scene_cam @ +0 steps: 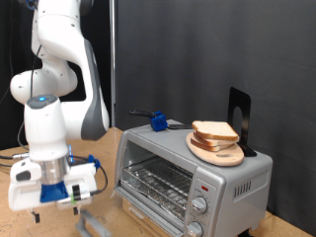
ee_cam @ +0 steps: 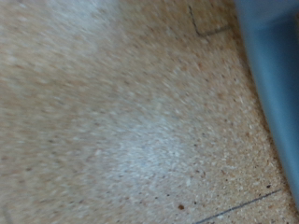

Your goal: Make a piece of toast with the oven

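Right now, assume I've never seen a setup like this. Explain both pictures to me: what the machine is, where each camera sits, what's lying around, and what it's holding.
The white machine in the exterior view is a robot arm with a two-finger gripper at its end, hanging low at the exterior view's left, just above the table. That picture comes from a camera standing off the arm. The other picture comes from a camera on the hand, looking along the fingers: it shows only blurred speckled tabletop and a blue-grey edge I cannot identify.

At the exterior view's right stands the silver oven, with a wire rack inside, a lowered glass door and two knobs. On its roof a round wooden board carries the piece of toast, stacked with other slices, beside a small blue object and a black stand.

Nothing shows between the fingers.
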